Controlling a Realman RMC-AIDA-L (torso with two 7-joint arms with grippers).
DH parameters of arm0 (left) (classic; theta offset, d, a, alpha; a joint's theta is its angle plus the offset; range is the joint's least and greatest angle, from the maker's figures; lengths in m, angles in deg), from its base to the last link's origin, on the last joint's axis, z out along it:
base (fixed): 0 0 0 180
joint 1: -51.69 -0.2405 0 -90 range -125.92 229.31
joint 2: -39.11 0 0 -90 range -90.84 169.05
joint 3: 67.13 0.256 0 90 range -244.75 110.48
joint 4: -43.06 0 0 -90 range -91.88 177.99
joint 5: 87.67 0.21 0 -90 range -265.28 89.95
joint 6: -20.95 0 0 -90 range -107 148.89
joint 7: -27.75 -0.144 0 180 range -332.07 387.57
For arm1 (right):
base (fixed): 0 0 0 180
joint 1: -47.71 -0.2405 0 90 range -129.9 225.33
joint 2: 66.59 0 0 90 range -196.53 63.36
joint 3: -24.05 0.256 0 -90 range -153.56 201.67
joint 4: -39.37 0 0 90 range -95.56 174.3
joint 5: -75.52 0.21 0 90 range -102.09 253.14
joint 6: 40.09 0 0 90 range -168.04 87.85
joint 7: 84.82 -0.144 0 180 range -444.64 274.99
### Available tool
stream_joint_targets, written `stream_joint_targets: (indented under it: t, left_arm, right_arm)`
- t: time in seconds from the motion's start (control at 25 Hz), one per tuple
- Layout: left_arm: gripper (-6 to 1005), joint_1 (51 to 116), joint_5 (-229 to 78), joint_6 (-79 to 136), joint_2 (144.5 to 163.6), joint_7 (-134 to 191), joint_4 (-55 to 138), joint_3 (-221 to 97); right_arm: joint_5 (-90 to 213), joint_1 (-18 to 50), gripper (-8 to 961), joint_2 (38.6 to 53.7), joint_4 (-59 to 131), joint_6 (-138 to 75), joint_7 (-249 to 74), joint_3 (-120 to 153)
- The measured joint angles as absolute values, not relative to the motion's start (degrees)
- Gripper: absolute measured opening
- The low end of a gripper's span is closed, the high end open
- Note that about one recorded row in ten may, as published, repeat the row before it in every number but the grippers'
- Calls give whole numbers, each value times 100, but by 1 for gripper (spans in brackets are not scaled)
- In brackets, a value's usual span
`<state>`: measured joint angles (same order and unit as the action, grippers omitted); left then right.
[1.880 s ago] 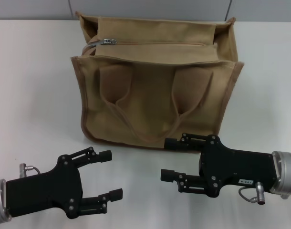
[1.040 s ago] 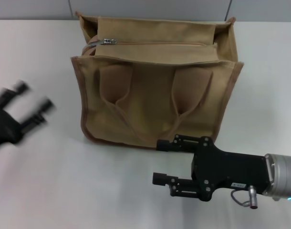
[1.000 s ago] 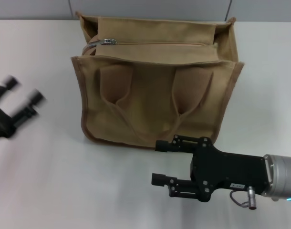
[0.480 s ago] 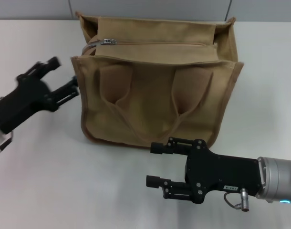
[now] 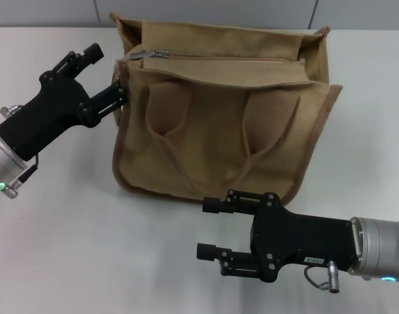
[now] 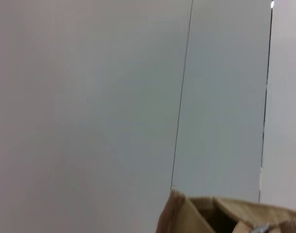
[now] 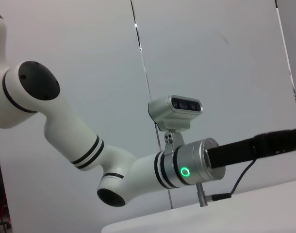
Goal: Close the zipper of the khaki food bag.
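The left hand (image 5: pixel 103 78), fingers spread, sits against the bag's (image 5: pixel 219 144) left top corner, so a push could slide the soft bag across the bench (image 5: pixel 62 229) and carry the small silver pull (image 5: pixel 159 53) out of reach; the right hand (image 5: pixel 216 229), also open, hangs in front of the bag, apart from it. The tan bag stands upright mid-bench with 2 loop handles drooping; its zipper (image 5: pixel 225 59) runs along the top, pull at the left end.

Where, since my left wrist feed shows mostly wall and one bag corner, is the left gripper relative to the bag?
Observer: In the head view the left gripper is at the khaki food bag's upper left corner, fingers open, the lower one at the side edge.
Operator: And the pull?
Observer: The silver pull sits at the zipper's left end, just past that gripper, not held.
Operator: Right arm?
Observer: The right gripper hovers open in front of the bag, apart from it.
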<state>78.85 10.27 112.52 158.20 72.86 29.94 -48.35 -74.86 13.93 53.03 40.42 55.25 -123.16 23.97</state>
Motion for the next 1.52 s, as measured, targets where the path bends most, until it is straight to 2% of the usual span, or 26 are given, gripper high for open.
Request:
stream_joint_targets:
  t: [0.88, 1.04, 1.36, 1.52]
  left_arm:
    - [841, 7851, 581, 11216, 15820, 7063, 3190, -4756]
    - [709, 7849, 556, 11260, 15819, 7061, 3190, -4758]
    - [282, 7870, 562, 11456, 15820, 7061, 3318, -4757]
    - [153, 7886, 573, 11828, 15820, 7113, 3346, -4753]
  right_arm:
    - [-7434, 1324, 678, 5302, 4042, 5439, -12305, 2474]
    - [-7432, 1292, 678, 5303, 4042, 5438, -12306, 2480]
    - [-7424, 1384, 676, 5302, 4138, 5597, -12010, 2695]
    - [-7423, 1566, 666, 5303, 4374, 5772, -11380, 3061]
